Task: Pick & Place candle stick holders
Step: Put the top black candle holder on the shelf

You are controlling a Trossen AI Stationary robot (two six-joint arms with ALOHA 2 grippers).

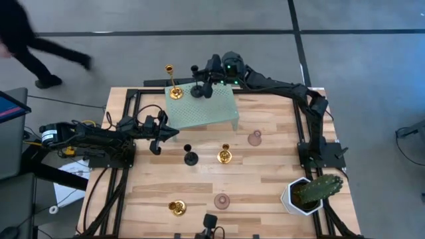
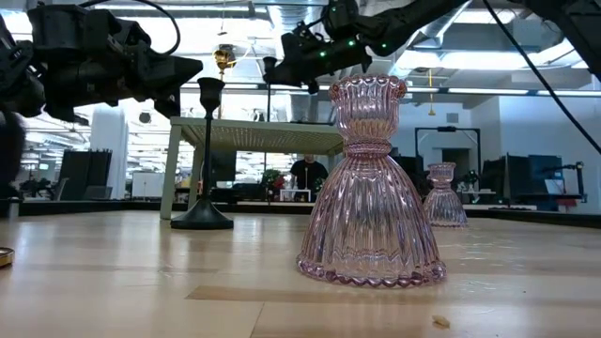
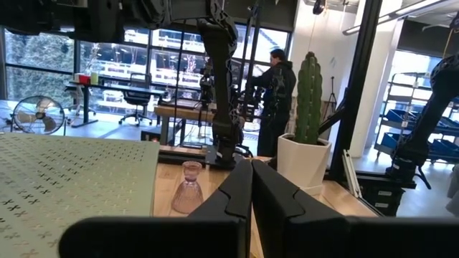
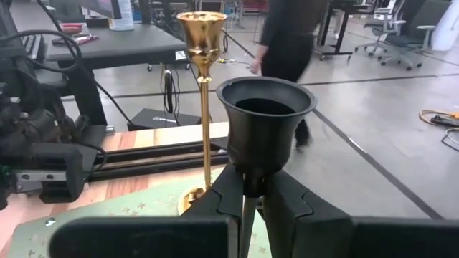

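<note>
A pale green perforated stand (image 1: 206,109) sits at the table's far middle, with a tall gold candle stick holder (image 1: 174,83) standing on it by its base. My right gripper (image 1: 201,79) is over the stand beside the gold holder (image 4: 203,86), shut on a tall matte black holder (image 4: 265,118). My left gripper (image 1: 171,131) is shut and empty at the stand's left near corner. Standing on the table are a black holder (image 1: 190,157), a short gold one (image 1: 224,155), another gold one (image 1: 176,208) and two pink glass ones (image 1: 255,138) (image 1: 222,200). My right gripper pinches the black holder's thin stem (image 4: 248,188), just under its cup, between its two fingers. The fingers come level from the table's right and lie across the stem. The holder stands upright; its base rests on the stand.
A green cactus in a white pot (image 1: 311,192) stands at the near right corner. The nearer pink glass holder (image 2: 371,188) fills the middle of the low view. A person walks on the floor beyond the far left (image 1: 40,50).
</note>
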